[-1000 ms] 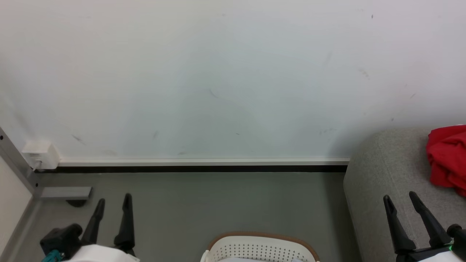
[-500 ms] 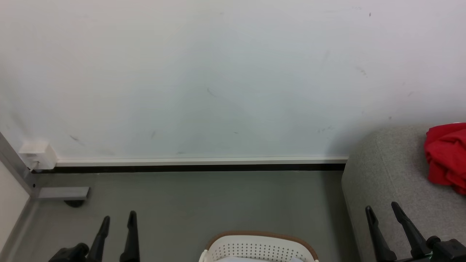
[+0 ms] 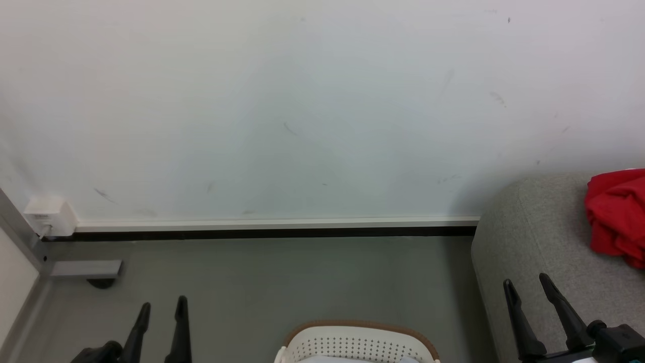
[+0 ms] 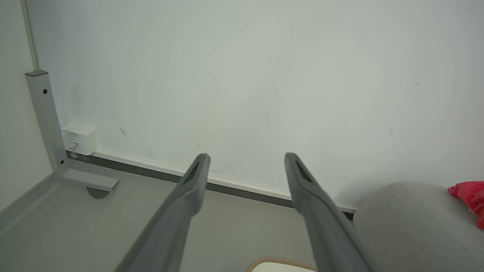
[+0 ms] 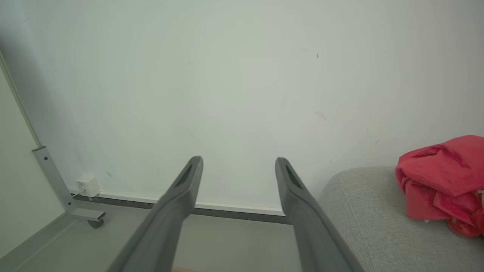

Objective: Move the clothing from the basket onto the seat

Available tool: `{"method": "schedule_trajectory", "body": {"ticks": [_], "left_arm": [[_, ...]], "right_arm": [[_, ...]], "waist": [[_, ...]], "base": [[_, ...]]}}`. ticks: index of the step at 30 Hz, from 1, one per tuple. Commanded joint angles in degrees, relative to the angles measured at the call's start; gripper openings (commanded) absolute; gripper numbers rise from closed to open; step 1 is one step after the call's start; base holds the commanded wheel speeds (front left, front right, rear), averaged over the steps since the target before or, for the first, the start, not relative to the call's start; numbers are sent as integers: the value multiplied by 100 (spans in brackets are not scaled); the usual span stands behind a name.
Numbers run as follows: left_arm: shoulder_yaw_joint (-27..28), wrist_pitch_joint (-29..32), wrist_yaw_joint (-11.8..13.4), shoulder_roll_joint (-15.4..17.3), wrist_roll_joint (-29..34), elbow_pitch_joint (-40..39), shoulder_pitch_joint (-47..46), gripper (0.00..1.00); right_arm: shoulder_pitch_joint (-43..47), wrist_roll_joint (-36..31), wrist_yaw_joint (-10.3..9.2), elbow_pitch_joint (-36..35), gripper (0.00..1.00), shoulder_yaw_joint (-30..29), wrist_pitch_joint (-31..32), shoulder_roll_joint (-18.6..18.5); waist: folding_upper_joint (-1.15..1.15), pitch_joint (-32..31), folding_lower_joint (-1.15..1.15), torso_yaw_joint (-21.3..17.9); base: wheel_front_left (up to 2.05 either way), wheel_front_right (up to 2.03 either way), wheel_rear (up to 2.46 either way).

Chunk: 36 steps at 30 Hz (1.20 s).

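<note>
Between picks, left gripper point(image 3: 164, 302) and right gripper point(image 3: 525, 280) spread, empty. Seeing clothing point(image 3: 615, 217) on seat point(image 3: 529, 242). Next: tilt down, check basket point(image 3: 358, 340) for leftovers.

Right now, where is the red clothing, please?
In the head view, the crumpled red clothing lies at far right on the light-grey fabric sofa, beyond the right gripper.

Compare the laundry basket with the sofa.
The basket is white perforated plastic with a brown rim; the sofa is grey woven fabric. The sofa looks far bigger than the basket. Red clothing lies on the sofa; the basket's inside is cut off by the frame. Both have rounded corners.
</note>
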Motion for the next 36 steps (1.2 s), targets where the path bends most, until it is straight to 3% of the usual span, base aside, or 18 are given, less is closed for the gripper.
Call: {"method": "schedule_trajectory", "body": {"ticks": [1, 13, 14, 36], "left_arm": [[55, -3, -38, -17, 123, 23, -21, 100], [137, -2, -138, -67, 142, 61, -61, 100], [123, 3, -133, -78, 153, 67, -33, 0], [207, 575, -160, -97, -1824, 104, -162, 0]], "right_arm": [[-61, -25, -14, 26, 100, 2, -16, -25], [-83, 27, -14, 77, 100, 54, -17, -40], [-31, 12, 0, 77, 0, 48, 1, 4], [-68, 1831, -2, 154, 0, -371, 536, 217]], "waist": [[0, 3, 0, 0], [0, 16, 0, -36], [0, 16, 0, -36], [0, 81, 0, -67]], "base": [[0, 0, 0], [0, 0, 0], [0, 0, 0], [0, 0, 0]]}}
